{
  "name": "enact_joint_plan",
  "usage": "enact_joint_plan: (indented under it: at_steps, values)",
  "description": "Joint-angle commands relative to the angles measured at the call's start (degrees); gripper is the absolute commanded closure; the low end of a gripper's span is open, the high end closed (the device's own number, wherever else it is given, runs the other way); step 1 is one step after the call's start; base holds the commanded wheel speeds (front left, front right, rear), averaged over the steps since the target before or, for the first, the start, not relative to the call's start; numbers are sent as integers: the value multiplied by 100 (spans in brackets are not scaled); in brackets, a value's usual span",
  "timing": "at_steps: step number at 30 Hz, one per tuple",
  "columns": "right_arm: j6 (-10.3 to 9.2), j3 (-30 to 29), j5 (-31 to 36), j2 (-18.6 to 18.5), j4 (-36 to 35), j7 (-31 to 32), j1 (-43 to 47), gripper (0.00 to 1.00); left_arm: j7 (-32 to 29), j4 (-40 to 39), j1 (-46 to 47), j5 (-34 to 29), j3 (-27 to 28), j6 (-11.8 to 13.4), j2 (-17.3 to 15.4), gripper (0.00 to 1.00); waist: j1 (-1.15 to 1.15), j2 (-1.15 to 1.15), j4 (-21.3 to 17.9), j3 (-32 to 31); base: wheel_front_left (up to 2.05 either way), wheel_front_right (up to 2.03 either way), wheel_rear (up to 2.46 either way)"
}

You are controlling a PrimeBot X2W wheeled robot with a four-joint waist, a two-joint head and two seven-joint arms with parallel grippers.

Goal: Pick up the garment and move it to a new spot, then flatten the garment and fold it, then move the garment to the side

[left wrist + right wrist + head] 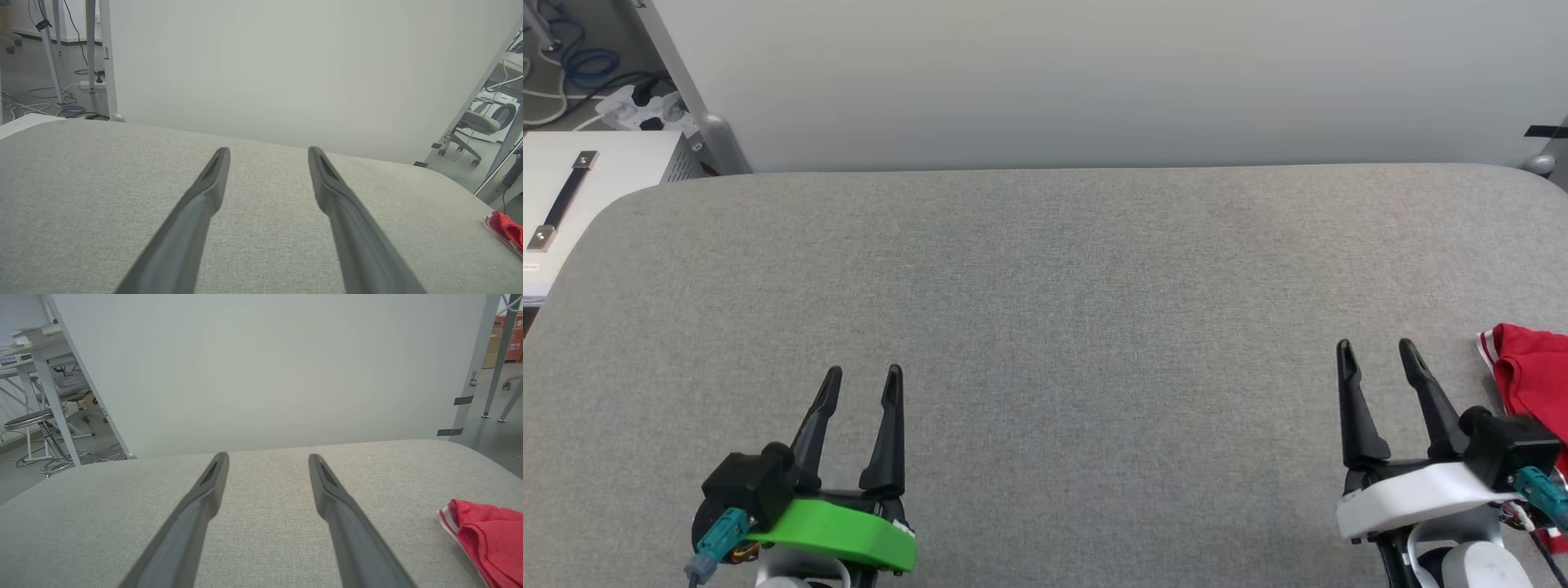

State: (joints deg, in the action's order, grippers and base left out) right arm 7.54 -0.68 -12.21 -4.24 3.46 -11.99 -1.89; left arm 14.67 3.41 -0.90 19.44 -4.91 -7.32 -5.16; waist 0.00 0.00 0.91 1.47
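Observation:
The garment is a red cloth heap with red-white striped trim, lying at the far right edge of the grey table and cut off by the frame. It also lies at the right in the left wrist view as the garment and in the right wrist view as the garment. My right gripper stands open just left of it, apart from it, nothing between its fingers. My left gripper is open at the lower left, far from the cloth, fingers over bare table.
The grey fabric-covered table spans the view, with rounded far corners. A pale wall panel stands along its far edge. A white cabinet with a dark handle, plus cables and a power strip, sit beyond the left corner.

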Motion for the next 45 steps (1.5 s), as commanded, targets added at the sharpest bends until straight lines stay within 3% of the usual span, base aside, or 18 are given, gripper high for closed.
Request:
enact_joint_plan:
  at_steps: [1,24,25,45]
  values:
    - [-5,24,70,30,46,-70,80,0,33,3,-89,-81,44,-17,49,0,0,0,0,11,0,0,0]
    - [-5,90,55,125,255,-207,84,0,33,116,-120,-109,-18,-17,106,0,0,0,-57,-49,0,0,0]
    - [0,81,77,101,259,-166,75,100,0,124,-34,-124,-52,0,99,100,0,0,-58,-49,0,0,0]
    - [0,76,230,100,179,20,90,100,-206,68,-14,-367,20,98,129,100,0,0,-64,-61,0,0,0]
